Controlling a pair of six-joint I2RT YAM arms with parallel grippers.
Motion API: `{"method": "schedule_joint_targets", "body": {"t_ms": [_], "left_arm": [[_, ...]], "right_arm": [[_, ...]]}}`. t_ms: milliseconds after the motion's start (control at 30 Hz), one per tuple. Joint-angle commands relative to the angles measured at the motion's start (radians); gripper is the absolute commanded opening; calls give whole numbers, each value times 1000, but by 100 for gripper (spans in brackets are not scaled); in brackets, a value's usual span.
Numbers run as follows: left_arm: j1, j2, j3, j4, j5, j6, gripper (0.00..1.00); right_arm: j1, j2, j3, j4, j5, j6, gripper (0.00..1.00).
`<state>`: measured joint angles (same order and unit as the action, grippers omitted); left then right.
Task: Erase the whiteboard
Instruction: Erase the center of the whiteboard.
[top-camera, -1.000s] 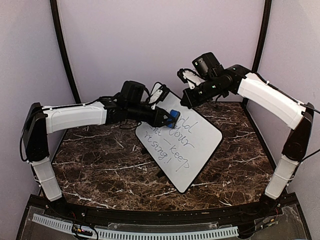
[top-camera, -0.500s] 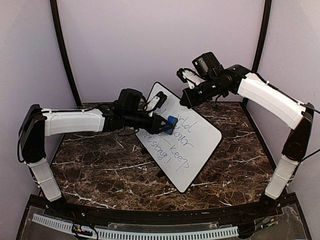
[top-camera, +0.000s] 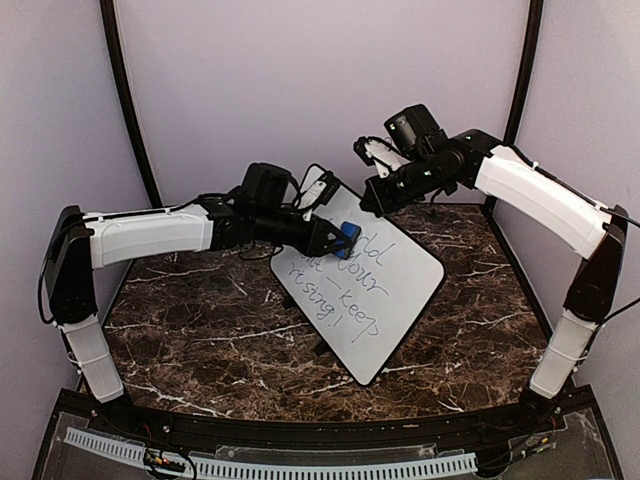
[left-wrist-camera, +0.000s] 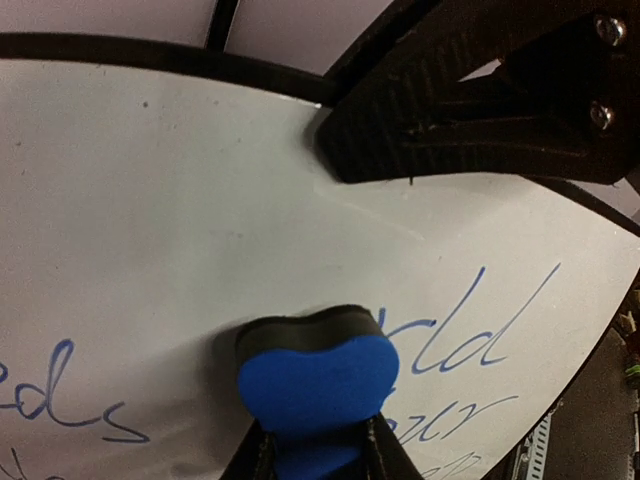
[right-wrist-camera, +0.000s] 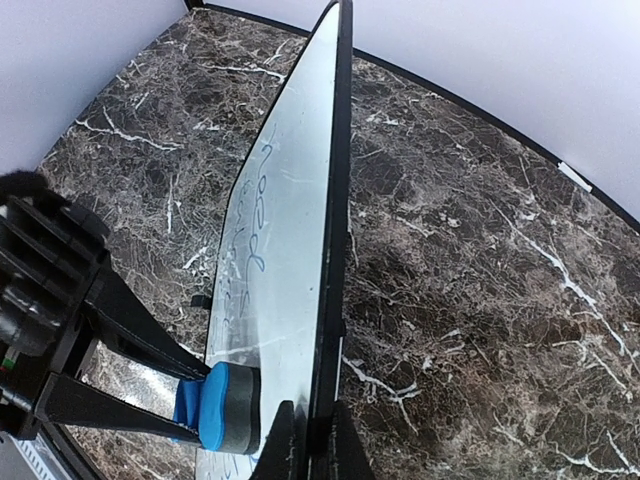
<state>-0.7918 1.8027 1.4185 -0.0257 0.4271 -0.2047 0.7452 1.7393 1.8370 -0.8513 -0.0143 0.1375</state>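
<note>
The whiteboard (top-camera: 385, 285) stands tilted on the marble table, with blue handwritten words across its middle and lower part. My left gripper (top-camera: 335, 238) is shut on the blue eraser (top-camera: 347, 234), whose dark felt face presses against the board's upper part; it shows close up in the left wrist view (left-wrist-camera: 315, 385) beside the letters "rld". My right gripper (top-camera: 372, 205) is shut on the board's top edge (right-wrist-camera: 330, 300) and holds it. The right wrist view shows the eraser (right-wrist-camera: 220, 408) against the white face (right-wrist-camera: 285, 240).
The dark marble table (top-camera: 200, 320) lies all round the board. Purple walls with black corner posts (top-camera: 128, 100) enclose the back and sides. A small black stand foot (top-camera: 320, 349) shows under the board's lower edge.
The left gripper slid the eraser down and left along the board half a second ago, then back up and right to near where it began. The right arm has not moved.
</note>
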Motion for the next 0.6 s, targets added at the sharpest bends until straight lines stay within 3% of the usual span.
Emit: {"method": "schedule_joint_targets", "body": {"t_ms": [0, 567], "left_arm": [[-20, 49, 67, -13, -36, 14, 0], [-47, -20, -136, -27, -140, -16, 0]], "right_arm": [[56, 23, -16, -8, -79, -124, 0], [54, 29, -18, -4, -75, -127, 0]]}}
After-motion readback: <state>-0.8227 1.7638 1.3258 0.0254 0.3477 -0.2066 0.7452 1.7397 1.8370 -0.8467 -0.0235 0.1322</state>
